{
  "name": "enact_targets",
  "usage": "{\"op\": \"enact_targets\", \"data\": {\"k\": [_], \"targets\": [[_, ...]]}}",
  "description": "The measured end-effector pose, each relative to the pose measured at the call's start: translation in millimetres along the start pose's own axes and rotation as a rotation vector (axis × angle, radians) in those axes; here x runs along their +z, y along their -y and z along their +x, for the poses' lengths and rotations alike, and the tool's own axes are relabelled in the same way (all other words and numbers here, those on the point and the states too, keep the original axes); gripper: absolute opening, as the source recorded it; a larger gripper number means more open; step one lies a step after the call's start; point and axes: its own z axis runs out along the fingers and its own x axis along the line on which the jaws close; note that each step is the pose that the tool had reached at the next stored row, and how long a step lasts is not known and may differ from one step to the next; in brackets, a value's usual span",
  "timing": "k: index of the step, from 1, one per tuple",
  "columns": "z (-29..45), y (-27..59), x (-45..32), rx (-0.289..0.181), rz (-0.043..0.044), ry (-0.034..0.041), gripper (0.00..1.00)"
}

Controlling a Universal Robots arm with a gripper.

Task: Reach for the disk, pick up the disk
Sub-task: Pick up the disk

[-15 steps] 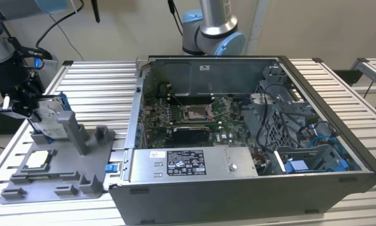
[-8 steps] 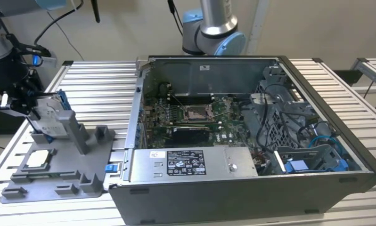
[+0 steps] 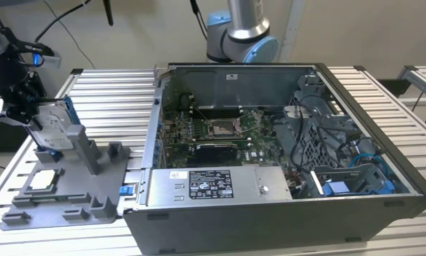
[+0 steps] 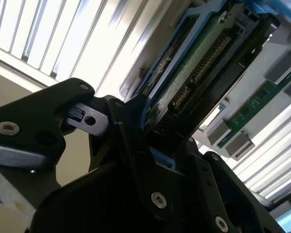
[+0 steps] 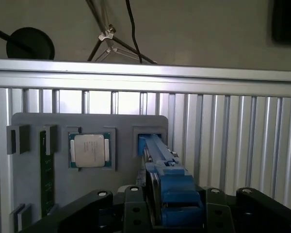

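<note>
Clenching on upright disk (image 3: 51, 128), claw (image 5: 170, 208) straddles blue rail above grey fixture (image 3: 65, 195)

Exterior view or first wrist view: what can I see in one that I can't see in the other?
Exterior view: the open computer case. First wrist view: a black round base. Both: the disk standing upright in the grey holder, the chip lying flat on that holder, and the claw closed on the disk.
</note>
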Motion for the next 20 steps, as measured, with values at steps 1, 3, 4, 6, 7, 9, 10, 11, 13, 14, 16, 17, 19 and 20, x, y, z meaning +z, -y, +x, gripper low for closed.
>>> {"op": "enact_targets", "data": {"k": [1,3,4,6,7,9,10,11,13,14,16,17,19,20], "targets": [[-0.2,0.0,-2.4,0.0,0.0,0.0,0.0],[-0.5,0.0,-6.9,0.0,0.0,0.0,0.0],[-0.6,0.0,-9.2,0.0,0.0,0.0,0.0],[-1.0,0.0,-14.0,0.0,0.0001,0.0,0.0],[-1.1,-0.1,-16.4,0.0,0.0,0.0,0.0],[-1.5,-0.1,-21.2,0.0,0.0001,0.0,0.0],[-1.7,-0.1,-23.5,0.0,0.0001,0.0,0.0],[-1.8,-0.1,-26.0,0.0,0.0001,0.0,0.0],[-2.1,-0.1,-30.6,0.0,0.0,0.0,0.0],[-2.3,-0.1,-32.8,0.0,-0.0001,-0.0001,0.0],[-2.7,-0.1,-39.0,0.0,0.0,0.0,0.0],[-2.9,-0.1,-41.1,0.0,0.0001,0.0,0.0],[-3.2,-0.1,-45.6,0.0,0.0,0.0,0.0],[-3.4,-0.2,-47.9,0.0,0.0,0.0,0.0]]}}
